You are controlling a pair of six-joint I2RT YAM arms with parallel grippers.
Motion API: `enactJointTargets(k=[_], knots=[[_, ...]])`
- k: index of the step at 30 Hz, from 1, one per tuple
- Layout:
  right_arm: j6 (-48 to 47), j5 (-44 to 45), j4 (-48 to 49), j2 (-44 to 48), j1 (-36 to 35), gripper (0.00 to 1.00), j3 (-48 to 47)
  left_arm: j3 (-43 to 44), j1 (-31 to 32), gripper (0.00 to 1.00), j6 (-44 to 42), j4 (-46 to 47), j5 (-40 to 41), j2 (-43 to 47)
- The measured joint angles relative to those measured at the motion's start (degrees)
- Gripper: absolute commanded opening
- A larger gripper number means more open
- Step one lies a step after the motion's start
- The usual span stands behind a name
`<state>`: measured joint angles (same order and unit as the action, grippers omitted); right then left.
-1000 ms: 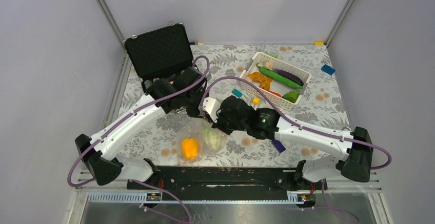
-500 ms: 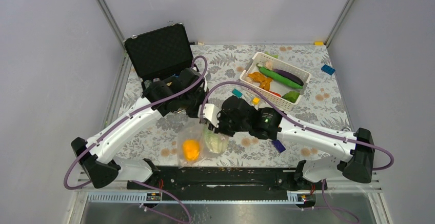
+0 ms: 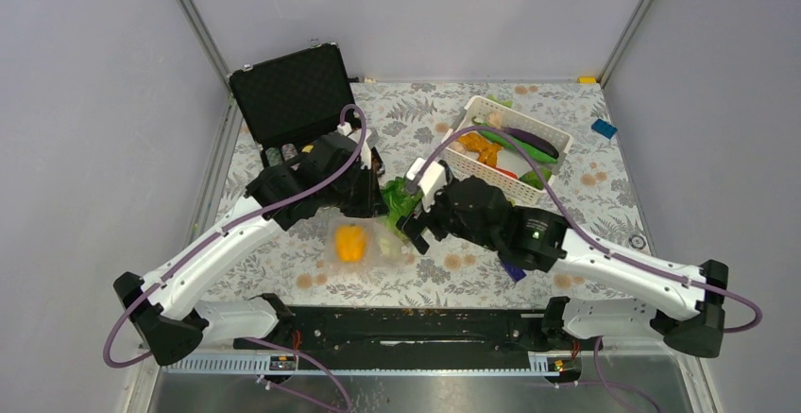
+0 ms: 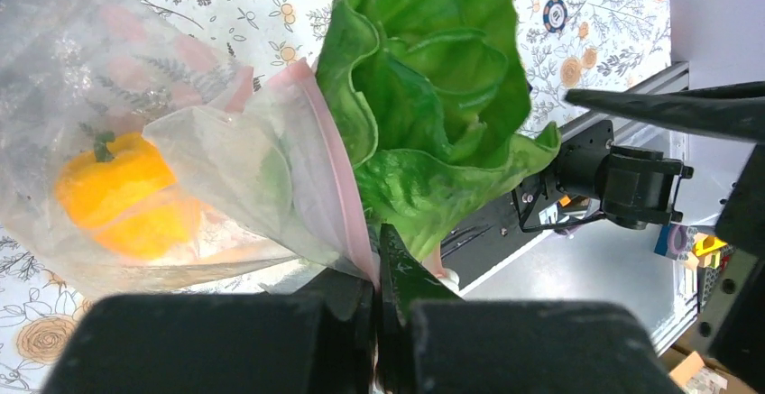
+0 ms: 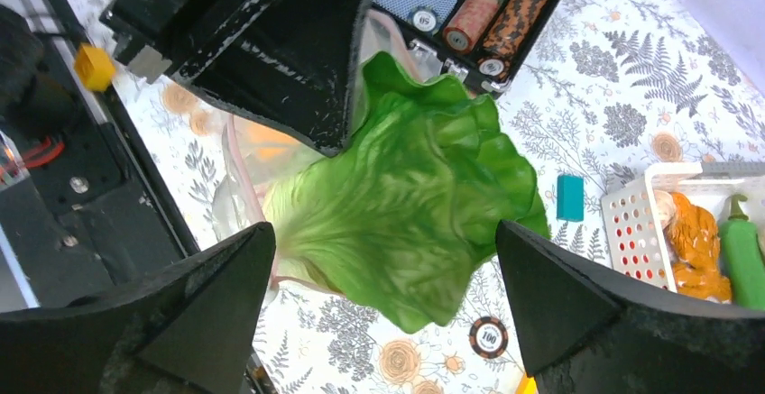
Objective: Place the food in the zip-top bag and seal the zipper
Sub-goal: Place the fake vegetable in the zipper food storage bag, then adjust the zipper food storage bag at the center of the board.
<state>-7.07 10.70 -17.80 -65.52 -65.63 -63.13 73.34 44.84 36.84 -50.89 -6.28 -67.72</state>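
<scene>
Lettuce (image 4: 424,114) was just let go, only half in, as the right gripper (image 5: 383,232) sprang wide, while the left gripper (image 4: 374,254) pinched the bag (image 4: 90,69) by its zipper (image 4: 329,160).

left tool (image 4: 377,263) tight together, right tool (image 5: 386,232) wide apart

Seen from the room: two arms, the left arm (image 3: 227,236) and the right arm (image 3: 614,265); one zip-top bag (image 4: 225,155); one bell pepper (image 3: 350,242); one lettuce leaf (image 4: 424,96); one basket (image 3: 482,101); one black case (image 3: 293,96); two loose poker chips (image 5: 488,337); one teal block (image 5: 569,197).
</scene>
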Motion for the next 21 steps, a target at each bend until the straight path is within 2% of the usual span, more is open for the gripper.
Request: enactJointTargets(k=[4, 13, 18, 21], knots=[[5.4, 1.3, 3.2, 4.9, 1.3, 1.00, 2.4, -0.6, 0.0, 0.00, 0.0, 1.4, -0.1, 0.8], [17.6, 2.3, 5.7, 20.3, 10.6, 1.00, 12.0, -0.8, 0.0, 0.00, -1.0, 2.4, -0.2, 1.1], [26.1, 8.0, 3.2, 29.0, 13.2, 1.00, 17.3, -0.9, 0.0, 0.00, -1.5, 3.0, -0.6, 1.3], [31.5, 9.6, 0.0, 27.9, 16.6, 1.00, 17.4, -1.0, 0.0, 0.00, -1.5, 3.3, -0.9, 1.4]])
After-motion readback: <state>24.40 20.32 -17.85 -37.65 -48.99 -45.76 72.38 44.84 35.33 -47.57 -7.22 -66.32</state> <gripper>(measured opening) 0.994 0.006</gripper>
